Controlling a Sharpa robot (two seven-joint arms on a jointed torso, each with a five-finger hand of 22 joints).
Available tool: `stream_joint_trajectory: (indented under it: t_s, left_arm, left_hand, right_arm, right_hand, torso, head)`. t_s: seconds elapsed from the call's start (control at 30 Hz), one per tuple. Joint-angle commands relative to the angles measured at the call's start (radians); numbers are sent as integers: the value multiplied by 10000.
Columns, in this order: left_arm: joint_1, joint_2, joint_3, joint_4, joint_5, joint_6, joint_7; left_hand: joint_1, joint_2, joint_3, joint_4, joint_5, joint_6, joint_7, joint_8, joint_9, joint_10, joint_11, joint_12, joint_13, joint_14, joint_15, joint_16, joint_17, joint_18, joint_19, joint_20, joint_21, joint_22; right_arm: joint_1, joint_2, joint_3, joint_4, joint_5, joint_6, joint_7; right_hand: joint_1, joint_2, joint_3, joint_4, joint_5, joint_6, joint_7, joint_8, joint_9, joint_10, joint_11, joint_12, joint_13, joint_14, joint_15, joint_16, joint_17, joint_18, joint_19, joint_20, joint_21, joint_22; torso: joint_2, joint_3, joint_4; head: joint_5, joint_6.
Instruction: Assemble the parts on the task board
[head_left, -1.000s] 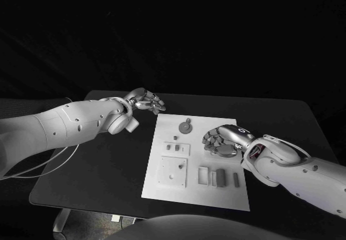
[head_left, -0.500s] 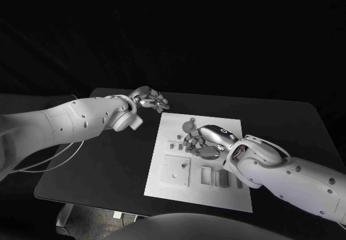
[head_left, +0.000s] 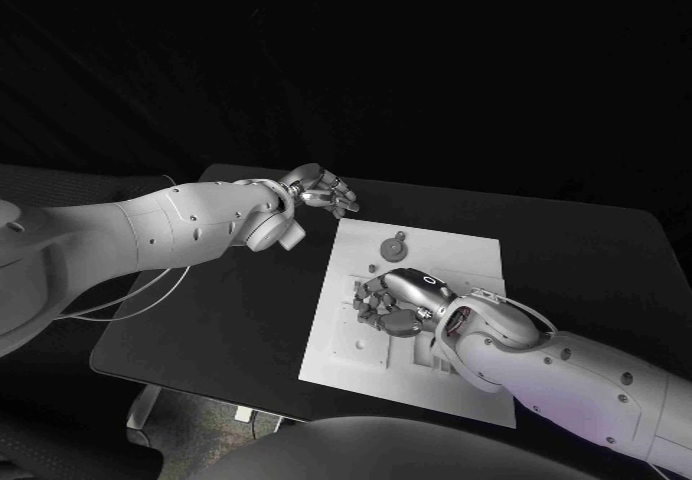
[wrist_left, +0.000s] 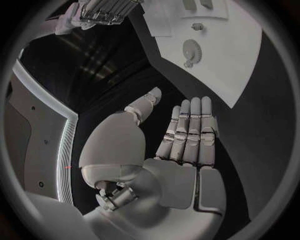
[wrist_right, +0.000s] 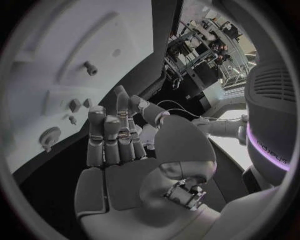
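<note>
Though partly covered, white flat task board (head_left: 454, 255)

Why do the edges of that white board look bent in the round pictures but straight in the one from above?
Both wrist views come through fisheye lenses, so the task board curves there; in the head view its edges run straight. The right robot hand hides part of it.

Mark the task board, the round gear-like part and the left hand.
task board (head_left: 459, 248): head view, bare far right corner of the plate.
round gear-like part (head_left: 395, 244): head view, middle of the disc.
left hand (head_left: 326, 190): head view, middle of the hand, off the board's far left corner.
</note>
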Motion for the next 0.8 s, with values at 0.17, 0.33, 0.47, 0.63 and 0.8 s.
stream_joint_trajectory:
  t_s: [0.17, 0.33, 0.47, 0.63, 0.8]
  left_arm:
    - [13, 41, 12, 23, 59, 97, 75]
    - [13, 76, 12, 15, 59, 103, 76]
    - [14, 61, 12, 23, 59, 101, 69]
    - [14, 64, 12, 16, 59, 96, 73]
    - [14, 55, 11, 26, 59, 101, 71]
  left_hand:
    - [72, 16, -50, 32, -57, -23, 37, 37, -12, 50, 4, -40, -12, 55, 19, -41, 11, 138, 27, -10, -52, 17]
    - [72, 16, -50, 33, -57, -24, 37, 38, -13, 49, 4, -42, -13, 54, 20, -43, 13, 137, 27, -10, -53, 18]
    - [72, 16, -50, 33, -57, -24, 37, 38, -14, 48, 5, -45, -15, 53, 20, -46, 15, 137, 26, -10, -55, 18]
    - [72, 13, -51, 33, -57, -23, 37, 40, -15, 49, 5, -47, -16, 50, 22, -50, 17, 136, 23, -9, -58, 18]
    - [74, 13, -50, 33, -57, -24, 36, 42, -17, 49, 6, -49, -18, 48, 23, -55, 19, 136, 21, -9, -61, 19]
  right_arm:
    - [-8, 40, -155, -89, -166, 287, 179]
    - [-46, 90, -338, -199, -177, 307, 177]
    - [-194, 58, -410, -128, -176, 339, 186]
    - [-221, 103, -413, -187, -217, 315, 181]
    - [-223, 146, -413, -253, -258, 335, 179]
  right_hand:
    - [-41, 85, 81, -12, 50, 97, 59, 59, 61, 67, 27, -49, 13, -31, -71, 2, -16, 449, -16, -88, 56, 2]
    - [-47, 87, 80, -16, 49, 96, 59, 57, 61, 68, 27, -53, 15, -31, -71, 2, -16, 449, -17, -88, 56, 2]
    - [-54, 90, 80, -20, 49, 94, 60, 56, 60, 68, 28, -58, 17, -31, -71, 1, -17, 449, -17, -88, 57, 2]
    - [-58, 93, 81, -25, 49, 93, 60, 55, 60, 69, 28, -63, 19, -30, -71, 1, -18, 449, -17, -89, 58, 3]
    - [-62, 95, 82, -31, 49, 92, 61, 54, 60, 69, 28, -69, 22, -30, -71, 1, -19, 448, -17, -89, 59, 4]
  torso:
    - [-4, 2, -29]
    - [-1, 11, -24]
    - [1, 17, -12]
    - [0, 29, -36]
    - [-3, 26, -36]
  head:
    - [256, -148]
    - [347, -213]
    - [409, -223]
    - [446, -223]
    - [478, -223]
